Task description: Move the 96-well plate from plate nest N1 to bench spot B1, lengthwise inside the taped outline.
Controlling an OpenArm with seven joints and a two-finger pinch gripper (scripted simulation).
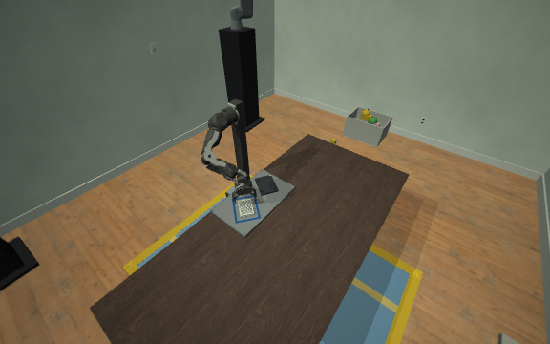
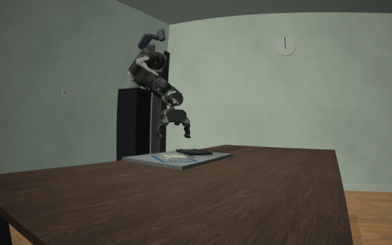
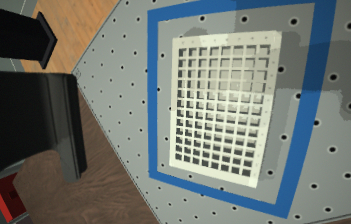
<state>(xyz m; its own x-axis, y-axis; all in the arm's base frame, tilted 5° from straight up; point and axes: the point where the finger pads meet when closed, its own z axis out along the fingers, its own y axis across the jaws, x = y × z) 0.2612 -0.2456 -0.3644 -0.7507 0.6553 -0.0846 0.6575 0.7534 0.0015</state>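
Plate (image 3: 222, 103): we are judging it light, stiff, slippery; lying below our gripper's (image 2: 175, 133) open, empty jaws; long sides suit gripping.

The arm (image 1: 213, 143) reaches out from its tall black column, bends sharply at the elbow and drops to a wrist that points down. Below the wrist the hand (image 2: 174, 132) hangs in the air with its two dark fingers (image 2: 186, 131) spread well apart, holding nothing and touching nothing beneath them.
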